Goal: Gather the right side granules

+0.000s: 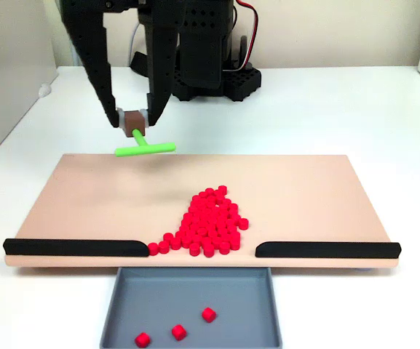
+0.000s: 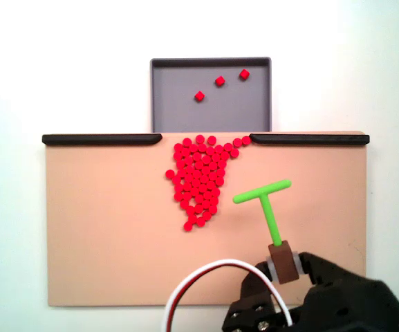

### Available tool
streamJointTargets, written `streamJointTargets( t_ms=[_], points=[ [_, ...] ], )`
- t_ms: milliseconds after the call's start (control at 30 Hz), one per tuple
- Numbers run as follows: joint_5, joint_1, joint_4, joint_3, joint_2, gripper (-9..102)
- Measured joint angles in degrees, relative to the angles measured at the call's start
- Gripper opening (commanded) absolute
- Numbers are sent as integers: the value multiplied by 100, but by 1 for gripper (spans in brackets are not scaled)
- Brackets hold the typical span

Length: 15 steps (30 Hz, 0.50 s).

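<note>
- The granules (image 1: 211,222) are seen as bright red plastic with a slight sheen.
- The board (image 2: 102,228) appears smooth, matt and tan.
- The tray (image 1: 195,331) looks like matt grey plastic.
- The stick (image 2: 268,207) is seen as smooth green plastic.
- The end effector (image 1: 138,120) is made of matt black plastic.
- The table (image 1: 326,109) is shown white and smooth.

Granules (image 1: 211,222) heaped on board (image 1: 86,203) behind tray (image 1: 192,291).
</note>
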Motion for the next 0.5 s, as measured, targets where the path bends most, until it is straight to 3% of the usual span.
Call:
streamJointTargets(
  t_ms=[200,500],
  points=[
    [1441,-369,0,686,677,0],
    [2707,-949,439,1143,1169,0]
  ],
)
